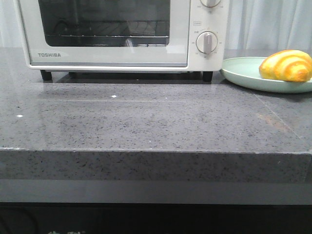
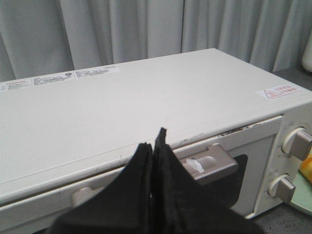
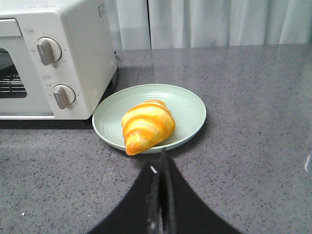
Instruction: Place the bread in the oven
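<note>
The golden-yellow bread [image 1: 286, 66] lies on a pale green plate [image 1: 243, 74] at the right of the counter; it also shows in the right wrist view [image 3: 146, 126] on the plate [image 3: 187, 109]. The white TOSHIBA oven [image 1: 122, 34] stands at the back left with its door closed. In the left wrist view my left gripper [image 2: 155, 141] is shut and empty, above the oven's top front edge near the door handle [image 2: 209, 163]. In the right wrist view my right gripper [image 3: 160, 163] is shut and empty, just short of the plate's near rim. Neither gripper shows in the front view.
The oven's round dials [image 1: 207, 43] face forward on its right side, next to the plate. A grey speckled counter [image 1: 146, 122] runs to a front edge. Pale curtains [image 3: 219, 22] hang behind.
</note>
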`<move>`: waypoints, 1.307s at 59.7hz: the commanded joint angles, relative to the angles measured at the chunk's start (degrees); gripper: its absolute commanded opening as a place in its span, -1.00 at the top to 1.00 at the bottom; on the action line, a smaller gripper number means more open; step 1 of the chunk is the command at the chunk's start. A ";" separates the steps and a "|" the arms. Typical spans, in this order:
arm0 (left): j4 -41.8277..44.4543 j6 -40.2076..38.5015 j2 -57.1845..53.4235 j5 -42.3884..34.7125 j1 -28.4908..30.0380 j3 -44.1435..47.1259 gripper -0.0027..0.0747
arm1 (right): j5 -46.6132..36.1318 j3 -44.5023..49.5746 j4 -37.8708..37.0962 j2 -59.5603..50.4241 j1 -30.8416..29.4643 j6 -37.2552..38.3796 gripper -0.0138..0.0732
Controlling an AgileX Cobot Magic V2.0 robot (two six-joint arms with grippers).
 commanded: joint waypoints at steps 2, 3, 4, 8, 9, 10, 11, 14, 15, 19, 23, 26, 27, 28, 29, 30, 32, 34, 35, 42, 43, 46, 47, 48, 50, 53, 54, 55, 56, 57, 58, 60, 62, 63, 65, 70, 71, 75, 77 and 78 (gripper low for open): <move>-0.56 0.12 2.09 -4.76 -0.51 -3.96 0.98 | -4.18 -2.05 0.17 0.94 -0.37 0.00 0.84; -0.56 0.12 2.70 -4.76 -0.51 -4.10 0.98 | -4.18 -2.05 0.17 0.94 -0.37 0.00 0.84; -0.56 0.12 3.03 -4.76 -0.51 -4.23 0.98 | -4.18 -2.05 0.17 0.94 -0.37 0.00 0.84; -0.56 0.12 4.54 -4.88 -0.51 -4.25 0.98 | -4.14 -2.05 0.17 0.94 -0.37 0.00 0.84; -0.56 0.12 4.78 -4.88 -0.51 -4.25 0.98 | -4.14 -2.05 0.17 0.94 -0.37 0.00 0.84; -0.56 0.12 5.02 -4.88 -0.51 -4.25 0.98 | -4.14 -2.05 0.17 0.94 -0.37 0.00 0.84; -0.56 0.12 5.33 -4.88 -0.51 -4.25 0.98 | -4.14 -2.05 0.17 0.94 -0.37 0.00 0.84; -0.56 0.12 5.74 -4.65 -0.51 -4.25 0.98 | -4.14 -2.05 0.17 0.94 -0.37 0.00 0.84; -0.56 0.12 5.82 -4.65 -0.51 -4.25 0.98 | -4.14 -2.05 0.17 0.94 -0.37 0.00 0.84; -0.56 0.12 6.06 -4.11 -0.51 -4.25 0.98 | -4.08 -2.05 0.17 0.94 -0.37 0.00 0.84; -0.56 0.12 5.82 -2.35 -0.51 -4.25 0.98 | -4.08 -2.05 0.17 0.94 -0.37 0.00 0.84; -0.56 0.12 5.43 0.51 -0.65 -4.25 0.98 | -4.08 -2.05 0.17 0.94 -0.37 0.00 0.84; -0.56 0.12 5.11 1.32 -0.65 -4.25 0.98 | -4.08 -2.05 0.17 0.94 -0.37 0.00 0.84; -0.56 0.12 4.96 2.70 -0.65 -4.25 0.98 | -4.02 -2.05 0.17 0.94 -0.37 0.00 0.84; -0.56 0.12 4.78 3.68 -0.65 -4.25 0.99 | -4.02 -2.05 0.17 0.94 -0.37 0.00 0.84; -0.56 0.12 4.54 4.75 -0.65 -4.25 0.98 | -4.02 -2.05 0.17 0.94 -0.37 0.00 0.84; -0.56 0.12 3.99 6.98 -0.76 -4.25 0.98 | -3.95 -2.05 0.17 0.94 -0.37 0.00 0.84; -0.56 0.12 3.39 9.37 -0.79 -4.04 0.98 | -3.90 -2.05 0.17 0.94 -0.37 0.00 0.84; -0.56 0.12 3.07 10.16 -0.79 -3.88 0.98 | -3.90 -2.05 0.17 0.94 -0.37 0.00 0.84; -0.60 0.12 0.23 14.72 -0.79 -1.57 0.98 | -3.90 -2.05 0.17 0.94 -0.37 0.00 0.84; -0.76 0.12 -0.17 14.93 -0.79 -1.15 0.98 | -3.90 -2.05 0.17 0.94 -0.37 0.00 0.84; -1.39 0.12 -1.86 15.41 -0.79 0.52 0.98 | -3.90 -2.05 0.17 0.94 -0.37 0.00 0.84; -1.71 0.12 -2.26 15.42 -0.79 1.05 0.99 | -3.90 -2.05 0.17 0.94 -0.37 0.00 0.84; -2.23 0.12 -2.86 15.54 -0.79 1.87 0.98 | -3.90 -2.05 0.17 0.94 -0.37 0.00 0.84; -2.89 0.12 -3.78 15.54 -0.79 3.32 0.98 | -3.90 -2.05 0.17 0.94 -0.37 0.00 0.84; -3.97 0.12 -4.96 15.54 -0.79 5.52 0.98 | -3.90 -2.05 0.17 0.94 -0.37 0.00 0.84; -4.25 0.12 -5.44 15.54 -0.79 6.52 0.98 | -3.90 -2.05 0.17 0.94 -0.37 0.00 0.84; -4.57 0.12 -5.71 15.54 -0.79 7.19 0.98 | -3.90 -2.05 0.17 0.94 -0.37 0.00 0.84; -4.72 0.12 -5.99 15.54 -0.79 7.86 0.98 | -3.90 -2.05 0.17 0.94 -0.37 0.00 0.84; -4.72 0.12 -6.29 15.54 -0.79 8.53 0.98 | -3.91 -2.05 0.17 0.94 -0.37 0.00 0.84; -4.88 0.12 -6.52 15.54 -0.79 9.57 0.98 | -3.97 -2.05 0.17 0.94 -0.37 0.00 0.84; -4.88 0.12 -7.02 15.44 -0.79 11.31 0.98 | -4.03 -2.05 0.17 0.94 -0.37 0.00 0.84; -4.88 0.12 -7.40 15.43 -0.79 12.64 0.99 | -4.03 -2.05 0.17 0.94 -0.37 0.00 0.84; -4.88 0.12 -7.67 15.30 -0.79 13.29 0.98 | -4.09 -2.05 0.17 0.94 -0.37 0.00 0.84; -4.99 0.12 -8.00 15.00 -0.79 14.82 0.98 | -4.09 -2.05 0.17 0.94 -0.37 0.00 0.84; -4.99 0.12 -8.29 13.07 -0.79 18.13 0.99 | -4.09 -2.05 0.17 0.94 -0.37 0.00 0.84; -4.99 0.12 -8.29 12.67 -0.79 18.58 0.98 | -4.09 -2.05 0.17 0.94 -0.37 0.00 0.84; -5.10 0.12 -8.29 10.80 -0.79 20.34 0.98 | -4.15 -2.05 0.17 0.94 -0.37 0.00 0.84; -5.28 0.12 -8.29 10.17 -0.79 20.88 0.98 | -4.15 -2.05 0.17 0.94 -0.37 0.00 0.84; -5.29 0.12 -8.29 10.04 -0.79 21.02 0.99 | -4.15 -2.05 0.17 0.94 -0.37 0.00 0.84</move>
